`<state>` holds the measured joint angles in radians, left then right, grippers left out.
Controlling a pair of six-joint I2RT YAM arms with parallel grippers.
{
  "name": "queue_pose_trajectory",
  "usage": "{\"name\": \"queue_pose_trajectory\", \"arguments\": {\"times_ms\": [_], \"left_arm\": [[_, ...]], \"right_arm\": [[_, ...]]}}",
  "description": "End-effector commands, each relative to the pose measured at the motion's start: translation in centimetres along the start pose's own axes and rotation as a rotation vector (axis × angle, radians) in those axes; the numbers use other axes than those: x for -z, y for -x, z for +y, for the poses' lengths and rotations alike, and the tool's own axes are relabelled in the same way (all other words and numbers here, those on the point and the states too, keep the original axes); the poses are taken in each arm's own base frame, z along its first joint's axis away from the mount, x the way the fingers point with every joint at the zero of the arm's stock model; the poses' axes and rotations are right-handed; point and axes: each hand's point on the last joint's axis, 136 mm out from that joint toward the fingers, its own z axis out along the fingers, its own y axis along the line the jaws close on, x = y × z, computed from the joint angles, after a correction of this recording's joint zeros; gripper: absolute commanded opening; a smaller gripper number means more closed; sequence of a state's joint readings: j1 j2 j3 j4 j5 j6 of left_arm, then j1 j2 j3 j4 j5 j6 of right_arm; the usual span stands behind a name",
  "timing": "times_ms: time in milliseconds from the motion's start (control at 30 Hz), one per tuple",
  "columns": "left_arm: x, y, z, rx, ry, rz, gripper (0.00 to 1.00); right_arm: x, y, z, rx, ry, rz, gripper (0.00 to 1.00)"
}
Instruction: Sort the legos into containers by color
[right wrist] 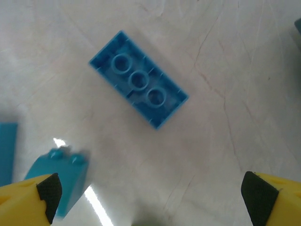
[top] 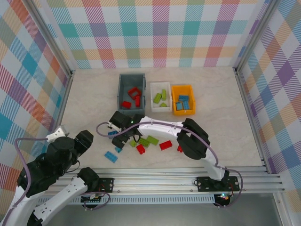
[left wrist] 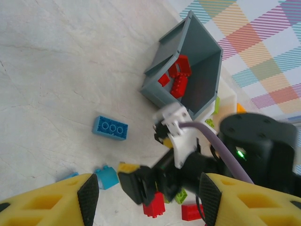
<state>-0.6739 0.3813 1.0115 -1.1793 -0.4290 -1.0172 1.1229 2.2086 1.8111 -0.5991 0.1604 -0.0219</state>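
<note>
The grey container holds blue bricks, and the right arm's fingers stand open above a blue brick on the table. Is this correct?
Not fully. The grey container holds red bricks, not blue ones; the top external view shows it. The rest is right: the right arm's fingers stand open above a blue brick on the table.

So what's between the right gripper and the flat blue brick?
Just bare table between the right gripper and flat blue brick, in the right wrist view.

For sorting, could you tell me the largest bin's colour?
Grey-blue; the bin shows best in top external.
</note>
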Motion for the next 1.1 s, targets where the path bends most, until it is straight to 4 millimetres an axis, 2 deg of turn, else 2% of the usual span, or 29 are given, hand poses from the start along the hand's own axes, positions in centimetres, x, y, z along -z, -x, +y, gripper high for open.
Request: {"name": "queue_pose_trajectory", "arguments": {"times_ms": [0, 200, 367, 567, 667, 733, 867, 967, 1067], "left_arm": [[0.8, 0.2, -0.2, -0.020, -0.022, 0.007, 0.60], [0.7, -0.1, -0.5, -0.017, -0.036, 0.023, 0.60], [0.5, -0.3, -0.8, -0.019, -0.038, 0.035, 0.60], [0.2, -0.5, -1.1, -0.022, -0.044, 0.043, 0.60], [0.0, -0.7, -1.1, -0.020, -0.045, 0.046, 0.60], [-0.2, -0.8, -1.1, -0.022, -0.045, 0.047, 0.60], [-0.7, -1.2, -0.9, -0.027, -0.031, 0.059, 0.61], [-1.4, -1.9, -1.7, -0.033, -0.046, 0.087, 0.62], [-2.4, -2.7, -3.9, -0.062, -0.097, 0.139, 0.63]], "right_arm": [[-0.9, 1.0, -0.2, 0.039, 0.020, 0.015, 1.00], [-4.5, 1.5, 0.1, 0.029, 0.036, 0.065, 0.97], [-5.6, 2.4, 0.1, -0.004, 0.034, 0.060, 0.88], [-5.5, 3.2, 0.1, -0.050, 0.034, 0.041, 0.63], [-5.2, 3.4, 0.0, -0.066, 0.031, 0.035, 0.45], [-4.4, 3.9, 0.0, -0.083, 0.031, 0.013, 0.36], [-1.1, 5.3, -0.6, -0.119, 0.026, -0.070, 0.29], [3.1, 6.2, -1.7, -0.159, 0.012, -0.157, 0.28], [7.9, 5.4, -4.0, -0.233, -0.022, -0.225, 0.28]]}}
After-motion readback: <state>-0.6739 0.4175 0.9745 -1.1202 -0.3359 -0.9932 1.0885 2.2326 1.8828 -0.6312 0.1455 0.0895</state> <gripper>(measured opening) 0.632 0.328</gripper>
